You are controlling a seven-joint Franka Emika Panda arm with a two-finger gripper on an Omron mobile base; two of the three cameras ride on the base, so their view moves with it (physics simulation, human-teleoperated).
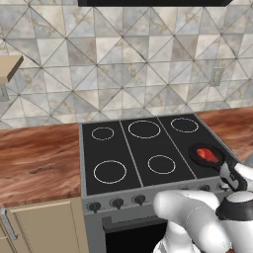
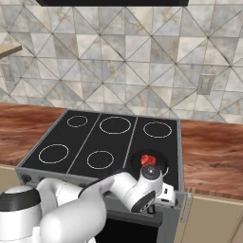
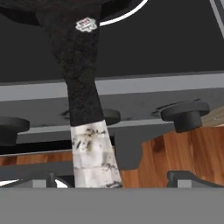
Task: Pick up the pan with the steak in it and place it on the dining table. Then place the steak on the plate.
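Note:
The black pan [image 1: 203,157] sits on the stove's front right burner with the red steak [image 1: 207,155] lying in it. From the right base view the pan [image 2: 151,162] and steak [image 2: 147,159] lie just beyond my hand. My gripper [image 1: 227,179] hangs over the stove's front edge, open. Through the hand camera the pan's long handle [image 3: 84,96], dark with a pale worn end, runs down between the gripper's [image 3: 109,179] spread fingers, and nothing is gripped. The dining table and the plate are out of view.
The black cooktop [image 1: 133,153] has several white-ringed burners and a row of knobs [image 1: 116,202] on its front panel. Wood-topped counters [image 1: 34,158] flank it on both sides, with a tiled wall behind. Under the handle I see wooden floor [image 3: 175,157].

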